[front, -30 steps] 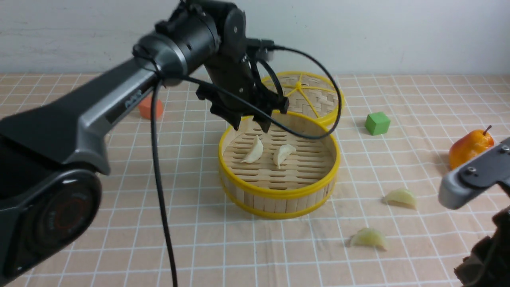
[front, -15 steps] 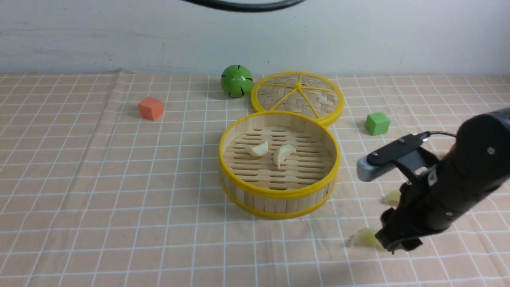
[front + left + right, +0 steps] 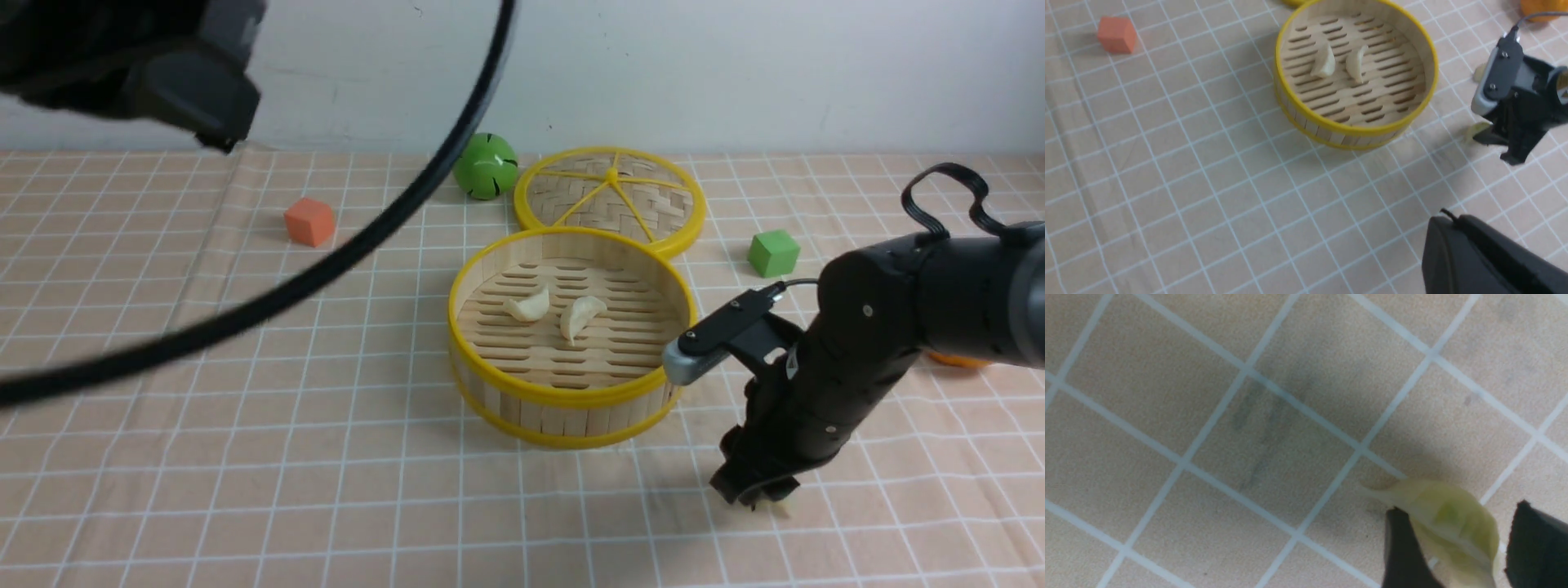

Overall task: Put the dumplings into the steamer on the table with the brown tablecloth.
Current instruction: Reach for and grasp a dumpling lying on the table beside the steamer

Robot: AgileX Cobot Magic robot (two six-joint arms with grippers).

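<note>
The right fingers [image 3: 1404, 551] stand spread on either side of a yellow-green dumpling [image 3: 1447, 518] lying on the checked cloth [image 3: 1208, 416]. One finger is close against it and the other shows a thin gap. This dumpling lies on the tabletop [image 3: 326, 457] near the steamer [image 3: 571, 398], to its right and nearer the camera. Two pale dumplings [image 3: 529, 305] lie side by side on the steamer's slatted floor. Just behind the steamer lies the lid [image 3: 608, 196], with a green ball [image 3: 485, 166] beside it. An orange cube [image 3: 309, 221] sits well to the left and a green cube [image 3: 772, 252] to the right. The left fingers [image 3: 208, 122], a dark blur raised at far left, are pressed together.
</note>
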